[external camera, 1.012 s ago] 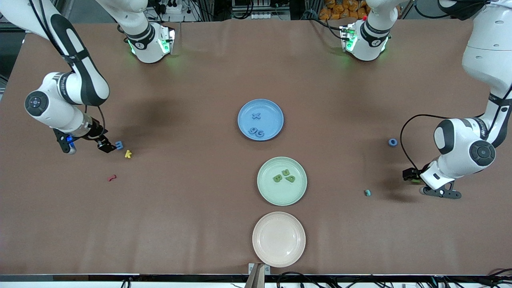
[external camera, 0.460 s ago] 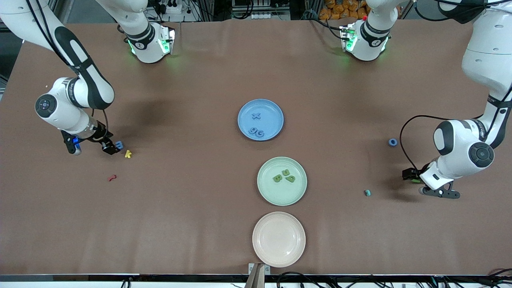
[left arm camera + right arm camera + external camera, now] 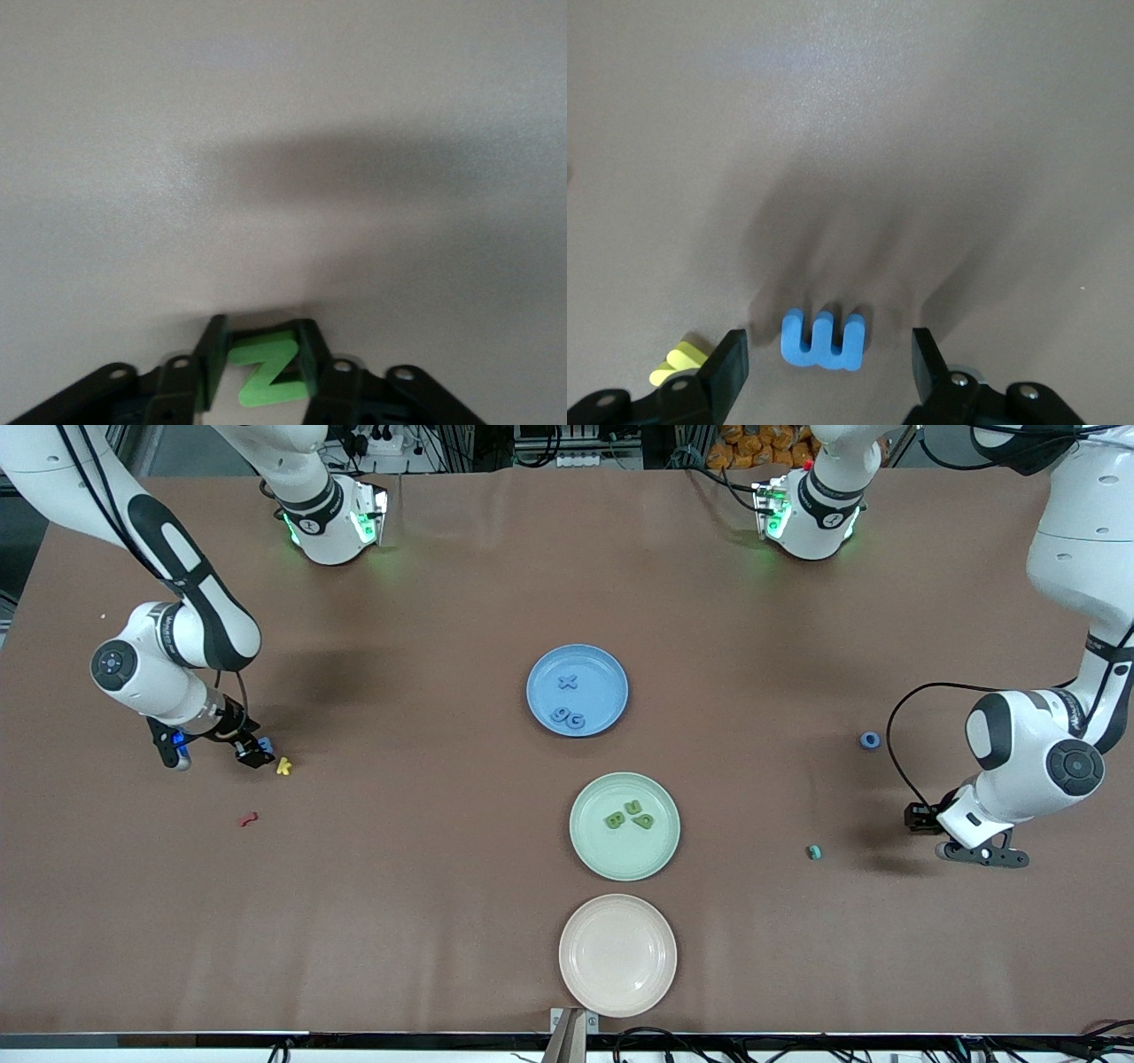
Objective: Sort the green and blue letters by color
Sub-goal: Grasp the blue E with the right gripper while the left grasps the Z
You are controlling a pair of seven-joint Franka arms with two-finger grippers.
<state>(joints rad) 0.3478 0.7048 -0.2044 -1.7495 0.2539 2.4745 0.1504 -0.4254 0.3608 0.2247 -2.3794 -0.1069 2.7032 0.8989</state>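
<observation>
My right gripper (image 3: 252, 755) is open and low over the table, its jaws on either side of the blue m (image 3: 265, 744). In the right wrist view the m (image 3: 824, 341) lies flat between the fingers (image 3: 731, 363). My left gripper (image 3: 919, 817) is closing on the green N (image 3: 266, 372), low over the table near the left arm's end. The blue plate (image 3: 542, 673) holds x (image 3: 568, 682), 9 (image 3: 561, 715) and G (image 3: 577, 718). The green plate (image 3: 602, 850) holds B (image 3: 613, 820), u (image 3: 633, 807) and one more green piece. The blue o (image 3: 870, 740) lies alone on the table.
A yellow k (image 3: 283, 766) lies right beside the m, and it also shows in the right wrist view (image 3: 678, 363). A red squiggle (image 3: 249, 818) lies nearer the front camera. A tiny teal piece (image 3: 814, 852) lies near my left gripper. An empty pink plate (image 3: 617, 955) sits nearest the front camera.
My right gripper has moved in toward the blue m and now straddles it. My left gripper has closed in around the N, hardly moving from its place.
</observation>
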